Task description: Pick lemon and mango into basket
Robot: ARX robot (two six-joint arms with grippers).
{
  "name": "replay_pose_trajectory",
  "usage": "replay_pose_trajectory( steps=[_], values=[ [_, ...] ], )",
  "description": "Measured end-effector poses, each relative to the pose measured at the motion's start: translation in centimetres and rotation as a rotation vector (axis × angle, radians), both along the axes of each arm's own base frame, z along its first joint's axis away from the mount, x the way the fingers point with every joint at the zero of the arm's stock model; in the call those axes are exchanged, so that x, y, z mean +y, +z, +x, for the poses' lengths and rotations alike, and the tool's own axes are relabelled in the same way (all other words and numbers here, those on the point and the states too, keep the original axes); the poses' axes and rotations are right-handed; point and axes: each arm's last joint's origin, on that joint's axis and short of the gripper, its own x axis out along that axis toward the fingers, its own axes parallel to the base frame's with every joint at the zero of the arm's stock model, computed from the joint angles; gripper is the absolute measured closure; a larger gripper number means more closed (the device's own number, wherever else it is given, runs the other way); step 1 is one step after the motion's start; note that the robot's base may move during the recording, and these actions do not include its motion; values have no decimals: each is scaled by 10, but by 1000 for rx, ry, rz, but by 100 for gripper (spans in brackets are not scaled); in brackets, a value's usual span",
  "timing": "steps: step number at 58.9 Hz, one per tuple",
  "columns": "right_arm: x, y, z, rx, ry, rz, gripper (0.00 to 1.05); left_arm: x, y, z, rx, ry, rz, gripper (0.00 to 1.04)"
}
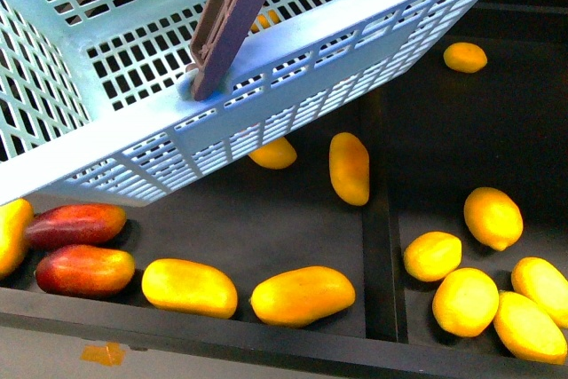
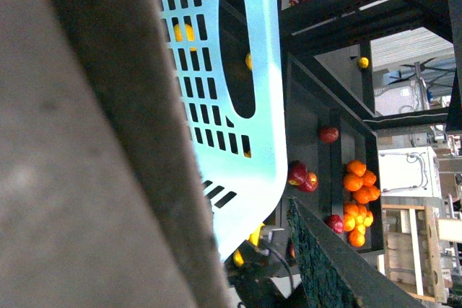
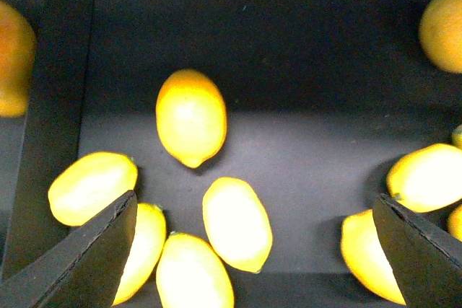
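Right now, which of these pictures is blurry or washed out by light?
Front view: fairly sharp, the basket evenly lit. Left wrist view: a large blurred grey shape fills much of the picture. Right wrist view: lemons glare nearly white; the fingers are dark.

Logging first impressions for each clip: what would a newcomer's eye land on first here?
The turquoise basket comes first: it fills the upper left of the front view, tilted above the dark shelf. Next come the bright lemons clustered in the right compartment, with the right gripper hanging open over them. Yellow-orange mangoes and two red mangoes lie along the left compartment's front edge.
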Motion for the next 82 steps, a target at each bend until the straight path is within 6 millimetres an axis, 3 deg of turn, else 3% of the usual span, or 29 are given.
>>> replay_pose_trajectory(
  steps=[18, 30, 63, 82],
  values=[
    [1, -64, 45, 158, 4, -38, 9, 0, 0, 0, -1, 1, 1, 76],
    [8, -91, 64, 220, 24, -40, 9, 0, 0, 0, 0, -1, -1, 76],
    [27, -106, 119, 214, 74, -26, 9, 0, 0, 0, -1, 0, 1, 76],
    [27, -113, 131, 223, 51, -20, 9, 0, 0, 0, 0, -1, 0, 76]
  ],
)
